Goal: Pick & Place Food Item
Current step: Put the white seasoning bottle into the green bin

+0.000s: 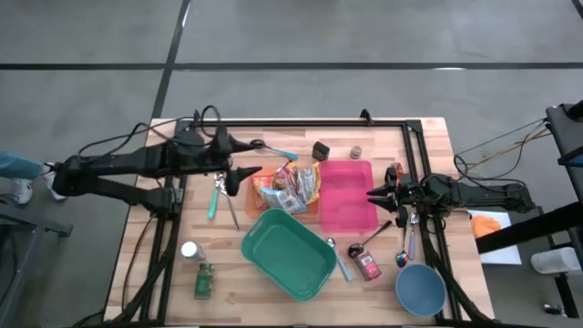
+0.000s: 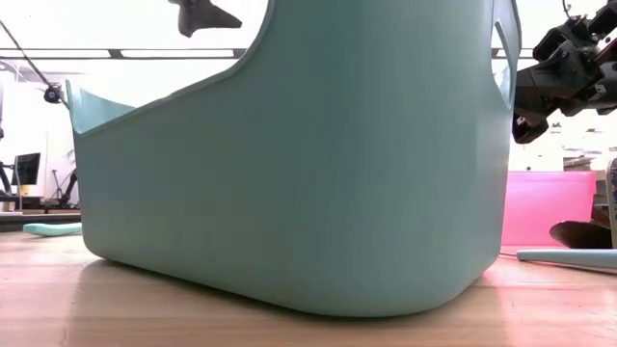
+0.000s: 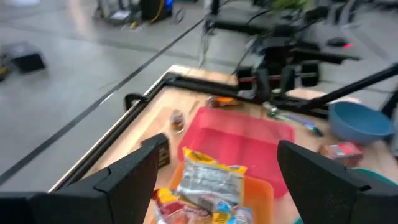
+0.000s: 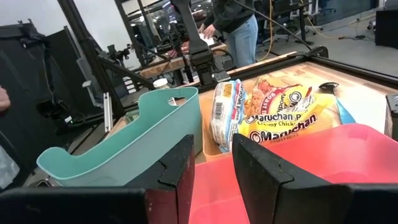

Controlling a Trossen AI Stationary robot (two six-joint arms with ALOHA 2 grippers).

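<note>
Table: wooden table (image 1: pixel 246 292) under my cameras, grey floor around it.
Food item: I list ramen packets (image 1: pixel 293 189), lying in an orange tray (image 1: pixel 258 187) near the table's middle; Maruchan print reads in the right wrist view (image 4: pixel 283 118).
Beside it: pink bin (image 1: pixel 346 196) touching the tray on the right arm's side; green bin (image 1: pixel 287 253) just in front, tilted, filling my low view (image 2: pixel 308 173).
Left tool: left tool (image 1: pixel 248 157) with its fingers spread wide, nothing between them, hovering near the tray's edge; packets show between its fingers (image 3: pixel 134 171).
Right tool: right tool (image 1: pixel 373 194) at the pink bin's outer edge, fingers (image 4: pixel 180 168) narrowly parted, holding nothing.
Further out: blue bowl (image 1: pixel 420 290), spoons (image 1: pixel 404 244), a small red pack (image 1: pixel 368 265), a white-capped bottle (image 1: pixel 191 251).
Room: a person (image 4: pixel 239 25) stands beyond the table.
</note>
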